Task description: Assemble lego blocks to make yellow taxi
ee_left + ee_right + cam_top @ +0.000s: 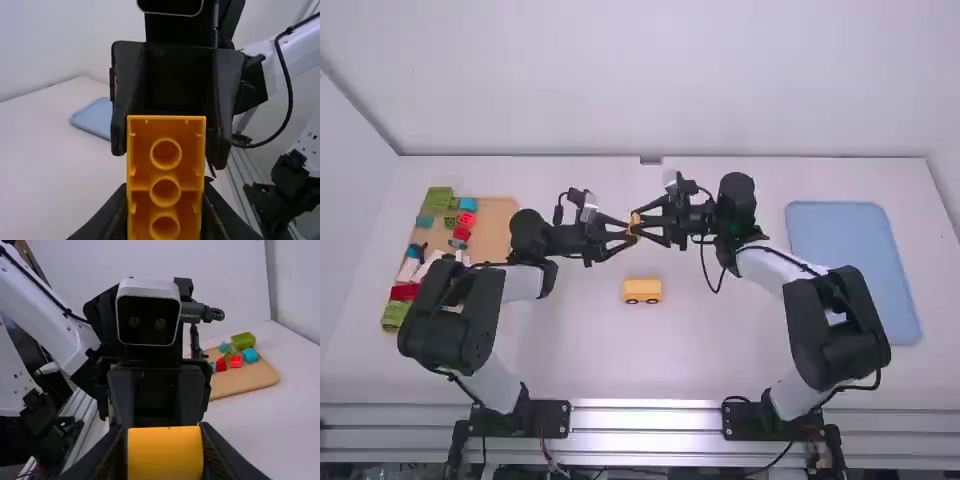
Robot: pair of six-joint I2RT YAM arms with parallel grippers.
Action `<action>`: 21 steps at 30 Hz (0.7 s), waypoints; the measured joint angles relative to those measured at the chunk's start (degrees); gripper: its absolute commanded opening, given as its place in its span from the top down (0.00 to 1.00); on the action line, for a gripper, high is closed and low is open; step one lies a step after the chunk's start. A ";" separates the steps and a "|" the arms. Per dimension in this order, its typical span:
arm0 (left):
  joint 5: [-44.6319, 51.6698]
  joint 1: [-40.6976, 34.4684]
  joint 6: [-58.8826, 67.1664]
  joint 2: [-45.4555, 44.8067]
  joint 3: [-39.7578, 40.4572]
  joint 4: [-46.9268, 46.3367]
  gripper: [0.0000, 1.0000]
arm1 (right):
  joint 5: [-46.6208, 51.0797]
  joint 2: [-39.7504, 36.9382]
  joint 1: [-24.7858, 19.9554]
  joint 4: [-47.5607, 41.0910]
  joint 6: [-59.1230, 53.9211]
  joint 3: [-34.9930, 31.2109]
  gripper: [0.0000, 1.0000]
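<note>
White table below; left gripper clamped on orange brick between them, right gripper closing on it; yellow block resting nearer.

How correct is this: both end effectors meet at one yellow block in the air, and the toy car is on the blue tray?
One part is wrong: the high view shows the toy car on the white table, between the wooden board and the blue tray. The rest is right.

A wooden board, yellow block and blue tray lie on the white table.
</note>
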 measured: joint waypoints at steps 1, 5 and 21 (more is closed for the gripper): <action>0.17 -0.04 0.02 0.00 -0.02 0.28 0.90 | -0.13 0.00 -0.02 0.00 0.00 0.00 0.73; 0.28 -0.09 -0.20 0.00 -0.02 0.96 0.60 | -0.63 0.00 -0.15 0.20 -0.04 0.09 0.84; -2.78 -0.09 4.20 0.00 0.02 -8.52 0.01 | 18.58 -1.07 -6.78 -22.62 -4.68 0.33 0.87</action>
